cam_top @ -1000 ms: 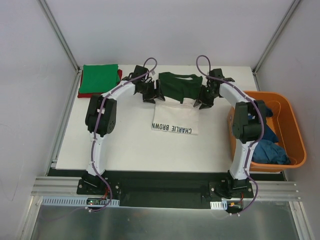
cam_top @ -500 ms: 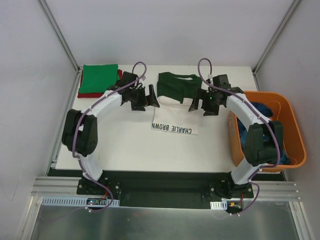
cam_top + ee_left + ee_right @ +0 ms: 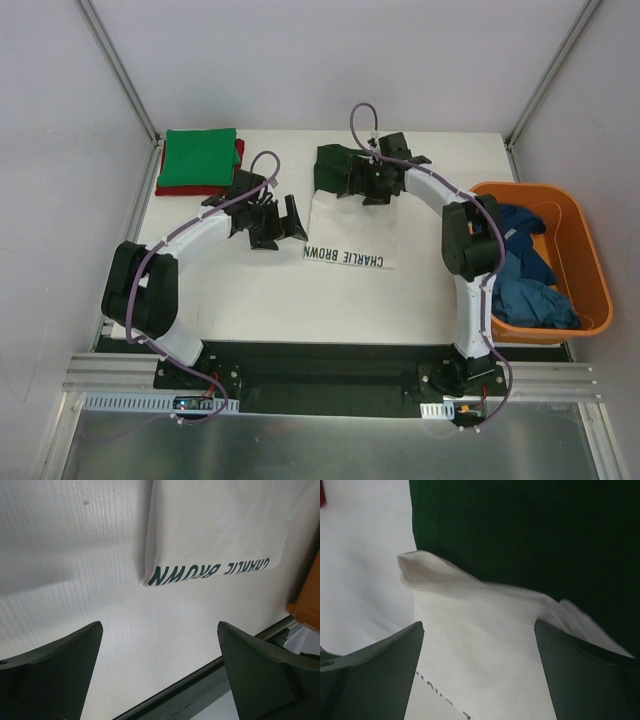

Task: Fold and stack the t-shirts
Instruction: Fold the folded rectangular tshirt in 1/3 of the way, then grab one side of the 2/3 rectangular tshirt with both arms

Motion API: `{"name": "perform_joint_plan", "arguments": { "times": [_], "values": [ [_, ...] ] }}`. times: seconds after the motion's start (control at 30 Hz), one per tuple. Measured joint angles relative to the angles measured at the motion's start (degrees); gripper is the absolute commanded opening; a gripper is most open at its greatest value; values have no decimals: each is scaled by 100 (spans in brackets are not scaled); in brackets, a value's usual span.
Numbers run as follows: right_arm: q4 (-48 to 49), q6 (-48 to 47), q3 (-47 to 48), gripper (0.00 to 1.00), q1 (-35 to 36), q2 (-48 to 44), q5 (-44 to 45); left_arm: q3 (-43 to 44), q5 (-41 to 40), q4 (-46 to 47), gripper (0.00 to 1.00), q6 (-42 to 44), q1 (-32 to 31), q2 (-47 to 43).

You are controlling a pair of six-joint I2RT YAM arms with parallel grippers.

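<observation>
I was working in a laboratory robot test cell. Plain white panels closed off the space ahead of the left gripper and the right gripper and to either side of them, joined at the corners by aluminium posts. Beneath them lay a white table. Behind them, a black base plate sat on an extruded aluminium rail.

I see the white Charlie Brown tee flat at centre, dark green sleeves bunched; green tee folded atop red tee far-left; blue tees crumpled right.
</observation>
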Motion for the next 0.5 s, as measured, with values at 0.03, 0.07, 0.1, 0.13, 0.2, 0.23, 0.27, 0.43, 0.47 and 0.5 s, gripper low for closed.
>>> {"name": "perform_joint_plan", "arguments": {
  "times": [0.03, 0.07, 0.1, 0.13, 0.2, 0.23, 0.27, 0.43, 0.47, 0.5],
  "values": [
    [57, 50, 306, 97, -46, 238, 28, -7, 0, -2, 99, -11, 0, -22],
    [96, 118, 577, 97, -105, 420, 46, -9, 2, 7, 99, -20, 0, -55],
    [146, 164, 758, 97, -168, 527, 46, -9, 2, 17, 99, -37, 0, -85],
    [192, 190, 815, 97, -223, 555, 39, -11, 4, 35, 99, -55, 0, -107],
    [201, 197, 785, 97, -319, 470, 44, -26, 7, 98, 100, -76, 0, -118],
    [229, 197, 713, 97, -350, 380, 52, -39, 11, 127, 99, -90, 0, -116],
    [291, 186, 509, 97, -374, 208, 59, -52, 15, 136, 99, -101, 0, -114],
    [396, 107, -1294, 97, -369, -1504, 354, -42, 63, 269, 94, -164, -42, 103],
    [402, 83, -1799, 97, -363, -2041, 417, -22, 74, 280, 91, -184, -50, 221],
    [382, 68, -2096, 97, -367, -2398, 444, 2, 105, 297, 88, -201, -55, 356]
  ]
}}
